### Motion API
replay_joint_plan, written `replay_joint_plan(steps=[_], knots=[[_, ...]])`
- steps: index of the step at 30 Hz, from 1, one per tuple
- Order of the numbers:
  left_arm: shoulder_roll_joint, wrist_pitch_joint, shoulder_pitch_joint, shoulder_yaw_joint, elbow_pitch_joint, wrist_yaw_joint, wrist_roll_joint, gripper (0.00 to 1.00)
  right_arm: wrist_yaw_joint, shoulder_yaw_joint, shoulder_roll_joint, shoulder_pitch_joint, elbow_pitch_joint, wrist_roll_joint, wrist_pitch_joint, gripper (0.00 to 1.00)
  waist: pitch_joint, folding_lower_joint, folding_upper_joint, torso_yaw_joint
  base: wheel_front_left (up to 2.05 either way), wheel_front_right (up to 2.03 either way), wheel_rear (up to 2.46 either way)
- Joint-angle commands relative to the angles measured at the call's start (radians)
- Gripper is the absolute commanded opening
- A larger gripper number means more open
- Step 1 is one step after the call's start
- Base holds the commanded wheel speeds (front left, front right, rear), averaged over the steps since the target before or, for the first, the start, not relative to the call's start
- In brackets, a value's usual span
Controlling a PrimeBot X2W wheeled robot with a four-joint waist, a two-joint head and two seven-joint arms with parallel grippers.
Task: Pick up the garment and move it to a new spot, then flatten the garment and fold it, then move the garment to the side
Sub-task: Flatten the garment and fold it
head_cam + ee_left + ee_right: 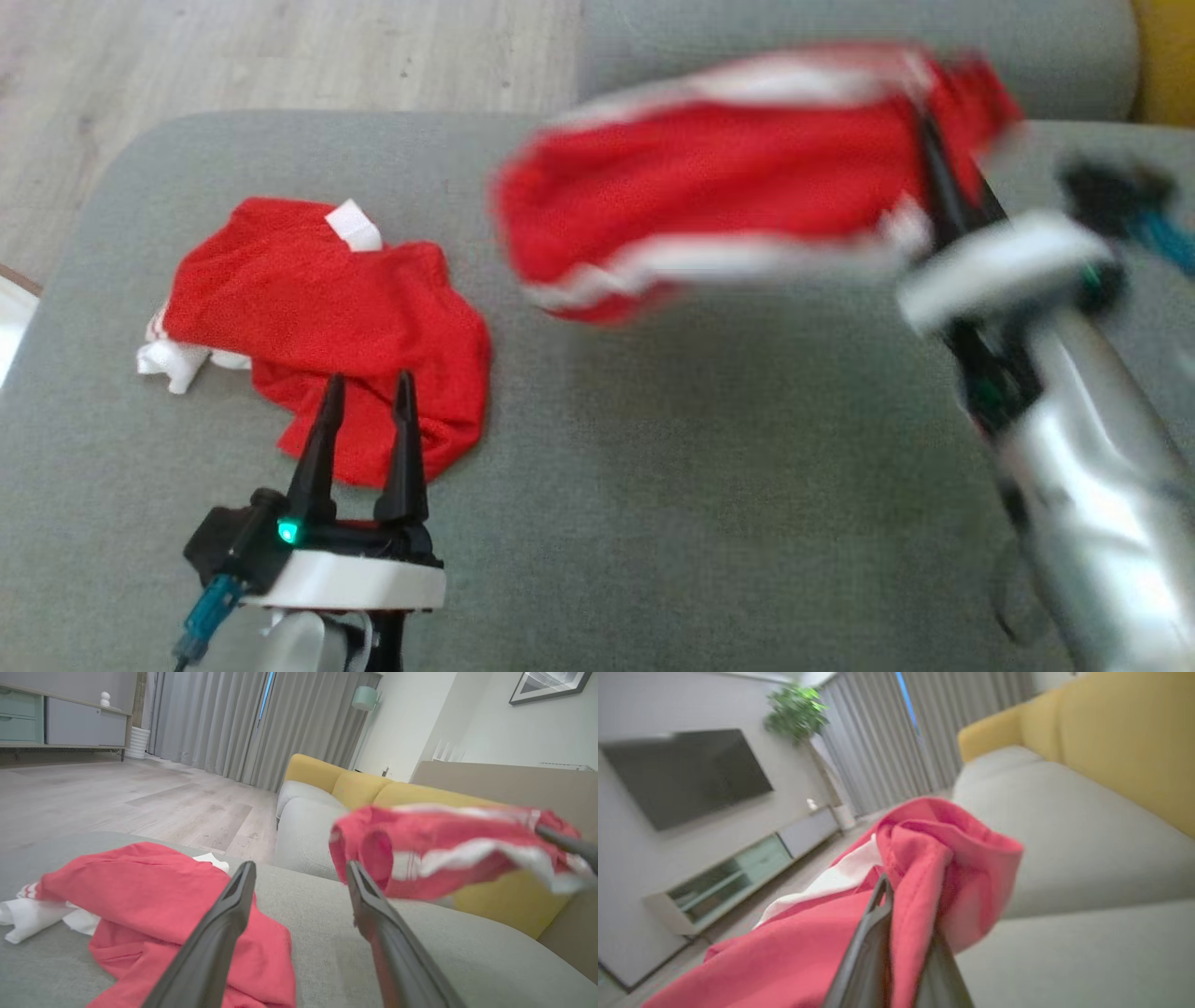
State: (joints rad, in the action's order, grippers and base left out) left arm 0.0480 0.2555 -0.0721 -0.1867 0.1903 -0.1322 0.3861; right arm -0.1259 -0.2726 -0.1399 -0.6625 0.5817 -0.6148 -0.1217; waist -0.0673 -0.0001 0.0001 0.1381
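The right gripper (929,140) is found closed tight on one end of a red garment with white trim (709,196), which is held clear above the grey cushion (700,485); its outline is blurred. The garment's long axis is seen to run roughly level from the pinched end leftward, so its free end points toward the robot's left side. The left gripper (369,383) is noted spread wide and empty, with its fingertips over the edge of a second red garment (317,299) lying crumpled on the cushion. Bare cushion lies below the held garment. The free end is judged nearer the left arm; set-down is not yet done.
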Motion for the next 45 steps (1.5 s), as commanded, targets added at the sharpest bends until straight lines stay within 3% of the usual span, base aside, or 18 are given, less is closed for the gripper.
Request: replay_joint_plan(steps=[1,5,6,7,10,14,21,26,31,37,45], knots=[[0.002,0.006,-0.029,0.029,-0.034,0.002,-0.003,1.00,-0.005,0.025,-0.029,0.053,-0.002,0.000,0.011,0.00,-0.017,0.0001,-0.0001,-0.015,0.00,0.00,0.00],[0.002,0.006,-0.040,0.016,-0.035,0.002,-0.005,1.00,-0.005,0.148,-0.112,0.165,0.114,0.072,0.029,0.00,-0.046,0.0001,-0.0001,-0.043,0.00,0.00,0.00],[0.002,0.006,-0.044,0.014,-0.034,0.002,-0.006,1.00,-0.005,0.183,-0.122,0.175,0.156,0.101,0.036,0.60,-0.054,0.0001,-0.0001,-0.050,0.00,0.00,0.00],[0.002,0.006,-0.049,0.013,-0.033,0.002,-0.007,1.00,-0.005,0.215,-0.124,0.174,0.190,0.127,0.040,1.00,-0.062,0.0001,-0.0001,-0.058,0.00,0.00,0.00],[0.002,0.006,-0.068,0.013,-0.034,0.002,-0.010,1.00,-0.005,0.286,-0.112,0.151,0.236,0.213,0.011,1.00,-0.078,0.0001,-0.0001,-0.077,0.00,0.00,0.00],[0.002,0.006,-0.085,0.012,-0.038,0.002,-0.006,1.00,-0.005,0.322,-0.064,0.121,0.193,0.279,-0.045,1.00,-0.089,0.0001,-0.0001,-0.101,0.00,0.00,0.00],[0.002,0.006,-0.110,0.008,-0.063,0.002,0.007,1.00,-0.005,0.335,0.009,0.208,-0.052,0.474,-0.124,1.00,-0.082,0.0001,-0.0001,-0.131,0.00,0.00,0.00],[0.002,0.006,-0.118,0.003,-0.076,0.002,0.009,1.00,-0.005,0.331,0.060,0.305,-0.194,0.541,-0.133,1.00,-0.070,0.0001,-0.0001,-0.146,0.00,0.00,0.00],[0.002,0.006,-0.118,-0.003,-0.081,0.002,0.010,1.00,-0.005,0.296,0.082,0.409,-0.286,0.555,-0.138,1.00,-0.062,0.0001,-0.0001,-0.157,0.00,0.00,0.00],[0.002,0.006,-0.121,-0.029,-0.065,0.002,0.006,1.00,-0.005,0.249,0.089,0.545,-0.327,0.481,-0.140,1.00,-0.069,0.0001,-0.0001,-0.166,0.00,0.00,0.00],[0.002,0.006,-0.149,-0.059,-0.034,0.002,-0.024,1.00,-0.005,0.234,0.089,0.536,-0.351,0.471,-0.140,1.00,-0.099,0.0001,-0.0001,-0.191,0.00,0.00,0.00]])
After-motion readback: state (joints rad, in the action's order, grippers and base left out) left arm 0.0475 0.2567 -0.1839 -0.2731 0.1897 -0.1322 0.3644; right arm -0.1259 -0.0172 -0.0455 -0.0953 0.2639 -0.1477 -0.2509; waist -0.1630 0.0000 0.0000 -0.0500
